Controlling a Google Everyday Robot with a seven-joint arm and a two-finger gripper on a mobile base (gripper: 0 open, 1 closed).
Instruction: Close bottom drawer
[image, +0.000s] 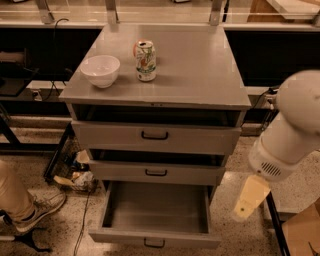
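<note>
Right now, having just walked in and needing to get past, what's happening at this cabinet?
A robot arm is right of the cabinet, its gripper hanging beside the bottom drawer, not touching it. That drawer is pulled far out, not yet closed. A white bowl and a can stand on the cabinet's top. A person's shoe shows at the left.

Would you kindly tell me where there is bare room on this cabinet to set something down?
The top is bare from the can to its right edge, and along the front. The open bottom drawer is bare inside. The bowl and can crowd the left. The gripper hangs right of that drawer.
</note>
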